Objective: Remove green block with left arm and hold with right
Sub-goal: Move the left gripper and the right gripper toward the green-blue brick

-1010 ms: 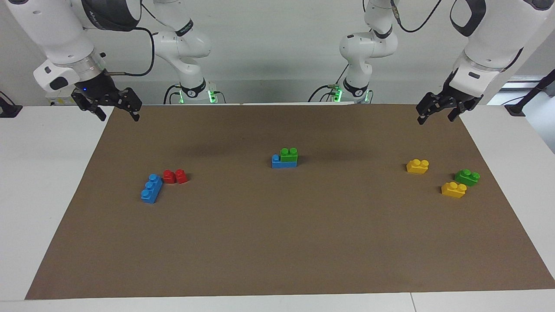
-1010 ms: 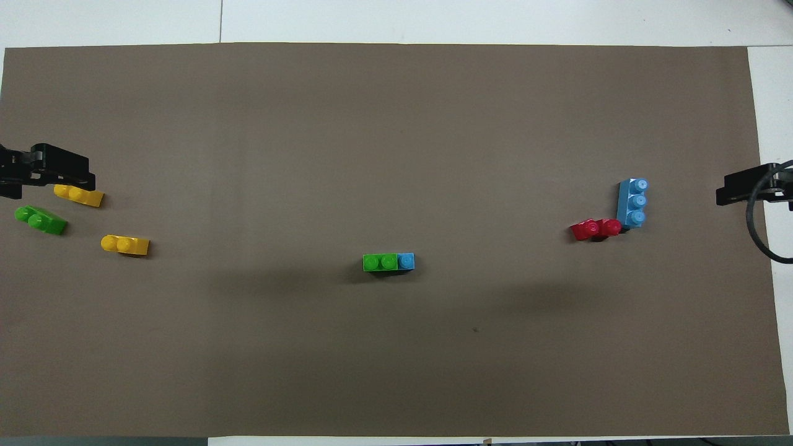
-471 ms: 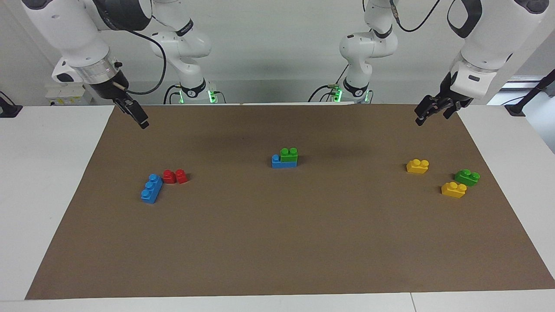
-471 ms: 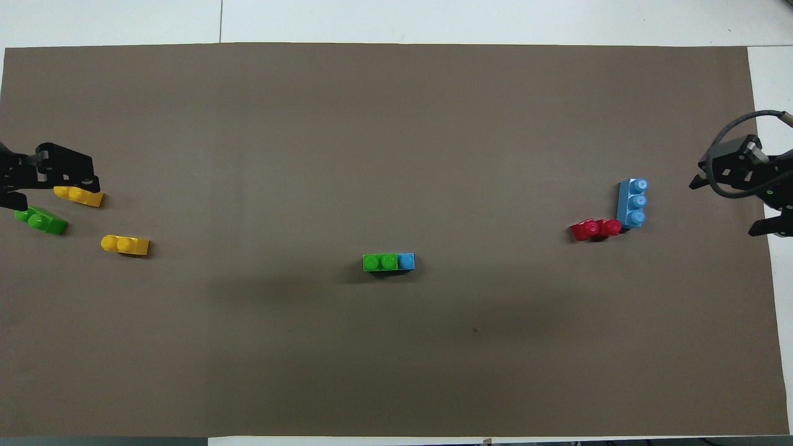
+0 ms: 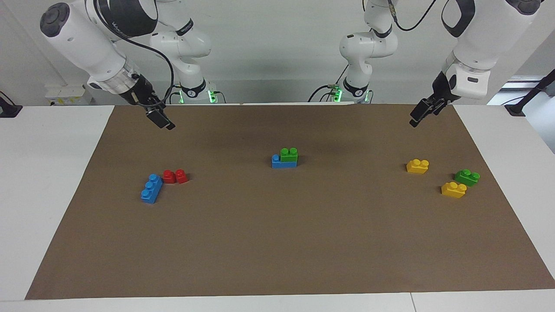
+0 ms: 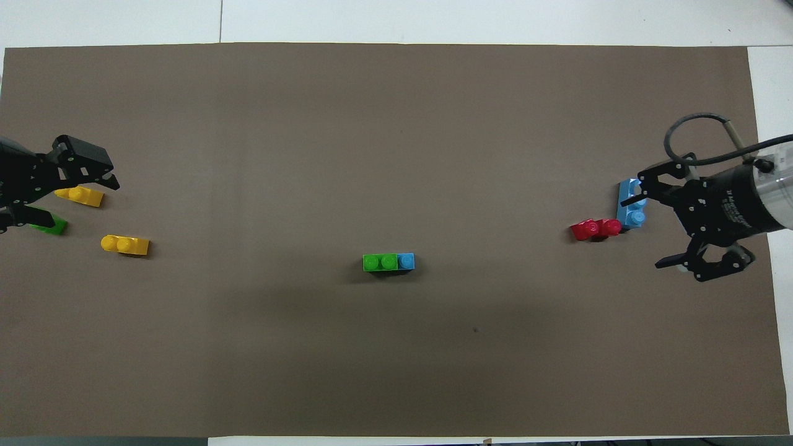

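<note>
Still seated at frame centre in both views: green block [image 5: 288, 155], two studs up, pressed onto one end of a blue brick [image 5: 275, 161] so that a single blue stud shows beside it; unmoved over the last second, untouched, well apart from both claws. Around it, bare brown mat [image 5: 277, 242]. Toward the right arm's end, lower in the facing frame, a red brick [image 5: 175, 176] touching a loose blue three-stud brick [image 5: 151, 188]; toward the left arm's end, two yellow bricks [image 5: 417, 166] and a spare green brick [image 5: 467, 177] near each other. Up in the upper part of the facing frame, right gripper [image 5: 162, 121] now swung in from the mat's corner and turned about its wrist, hanging over the mat above the red and blue pair, fingers spread wide, nothing between them. Left gripper [image 5: 417, 116] shifted only slightly inward, over the mat's upper edge near the yellow bricks, apparently also spread and empty. Meaning for the task, as a judgement: approach just begun, nothing separated yet; likely next, right claw down onto the blue base to pin it, left claw onto the green studs to pull upward. Main risk: confusing the spare green brick with the stacked one.
</note>
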Controlling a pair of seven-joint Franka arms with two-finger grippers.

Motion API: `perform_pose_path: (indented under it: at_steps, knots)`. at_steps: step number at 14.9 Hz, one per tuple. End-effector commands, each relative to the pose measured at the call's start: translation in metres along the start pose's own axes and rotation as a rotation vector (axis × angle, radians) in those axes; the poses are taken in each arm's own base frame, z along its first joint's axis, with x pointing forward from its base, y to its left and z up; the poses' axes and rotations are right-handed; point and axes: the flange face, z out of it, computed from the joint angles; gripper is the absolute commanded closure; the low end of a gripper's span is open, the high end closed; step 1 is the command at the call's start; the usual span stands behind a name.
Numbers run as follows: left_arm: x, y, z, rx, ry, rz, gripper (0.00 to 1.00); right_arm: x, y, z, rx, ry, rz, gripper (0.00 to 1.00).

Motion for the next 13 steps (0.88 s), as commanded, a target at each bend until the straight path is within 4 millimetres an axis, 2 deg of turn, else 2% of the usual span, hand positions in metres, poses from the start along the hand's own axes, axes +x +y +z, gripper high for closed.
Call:
perform_pose_path:
  at_steps: [1,4,7,12,13]
  knots:
    - [-0.023,0.011,0.004,-0.004,-0.008,-0.098,0.0,-0.026,-0.013,0.025,0.019,-0.064,0.084,0.03]
    - [-0.047,0.032,0.011,0.01,-0.016,-0.223,0.0,-0.03,-0.021,0.065,0.047,-0.193,0.283,0.03]
    - [-0.073,0.056,0.013,0.016,-0.019,-0.336,0.0,-0.043,-0.032,0.088,0.046,-0.19,0.401,0.03]
    - [-0.108,0.083,0.022,0.007,-0.033,-0.551,0.0,-0.068,-0.036,0.15,0.076,-0.189,0.454,0.03]
    - [-0.115,0.092,0.028,0.001,-0.028,-0.607,0.0,-0.079,-0.035,0.164,0.084,-0.178,0.44,0.03]
